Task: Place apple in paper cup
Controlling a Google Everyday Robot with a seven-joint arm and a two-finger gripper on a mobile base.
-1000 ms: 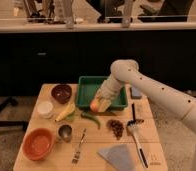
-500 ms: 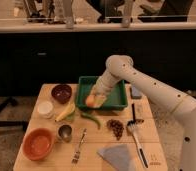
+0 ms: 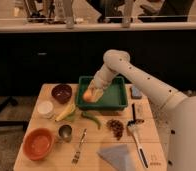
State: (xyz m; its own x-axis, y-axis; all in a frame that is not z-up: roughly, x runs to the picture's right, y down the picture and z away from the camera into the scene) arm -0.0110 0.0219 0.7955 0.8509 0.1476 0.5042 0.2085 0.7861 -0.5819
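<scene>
The apple, small, round, yellow-orange with a reddish blush, is held in my gripper above the left edge of the green tray. The white arm reaches in from the right over the tray. The gripper is shut on the apple. The white paper cup stands on the table's left side, left of the banana and below the dark brown bowl. The gripper is to the right of the cup and higher than it.
An orange bowl sits at the front left, with a small metal cup and a fork beside it. A green pepper, a brown cluster, a spatula and a blue-grey cloth lie to the right.
My gripper has moved left and slightly up with the apple, from over the tray's middle to over its left edge.
</scene>
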